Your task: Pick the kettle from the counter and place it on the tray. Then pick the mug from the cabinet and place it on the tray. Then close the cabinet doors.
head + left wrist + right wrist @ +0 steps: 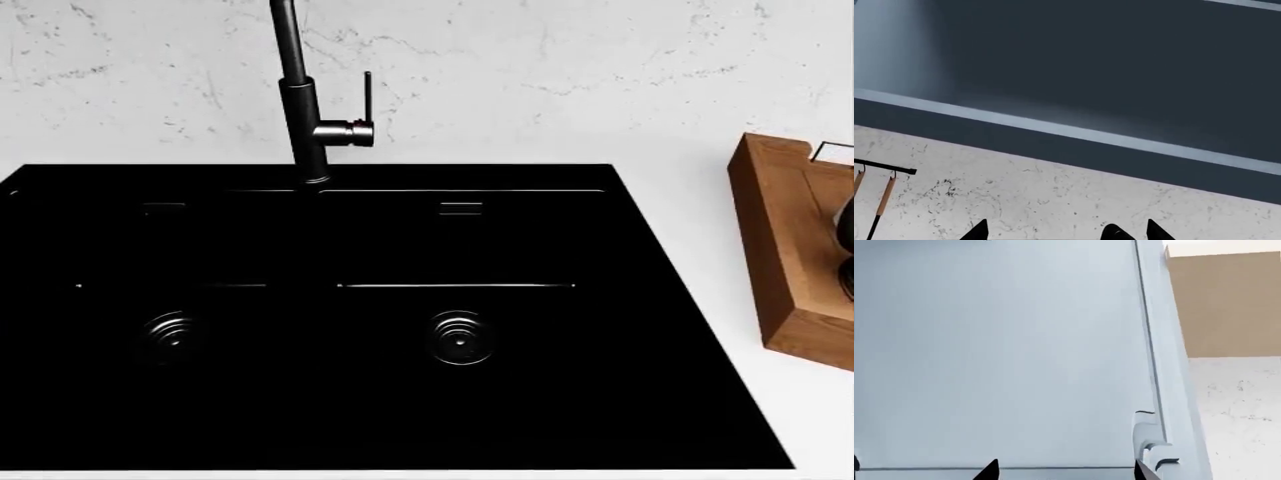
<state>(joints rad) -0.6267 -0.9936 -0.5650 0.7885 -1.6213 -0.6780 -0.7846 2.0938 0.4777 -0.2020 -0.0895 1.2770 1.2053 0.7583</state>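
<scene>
**A:** Nearest in the head view is the black double sink (334, 330), set into the white counter (694, 210). What else is there?

**B:** A dark faucet (304, 120) stands at the far edge against the marbled wall. At the right sits a brown wooden tray (787, 250) with dark things on it that I cannot make out. Neither arm shows in this view.

**A:** And the kettle, the tray, the mug?

**B:** Only the tray appears in any picture, so I cannot say where the kettle is. The left wrist camera looks at the underside of a dark cabinet (1107, 65) above the speckled wall, with a rail of hanging utensils (884, 185) at one side. The right wrist camera faces a pale blue-white cabinet door (1001, 355), close up.

**A:** The hands?

**B:** The left gripper (1064, 232) and the right gripper (1064, 471) show only black fingertips spread apart, with nothing between them. Both look released and empty.

**A:** How will the kettle handle once found?

**B:** Going by the task alone, I would judge a kettle stiff, fairly heavy and smooth-sided, likely to slip if squeezed on the body. The handle seems the safer hold, lifted upright so it does not swing.
</scene>
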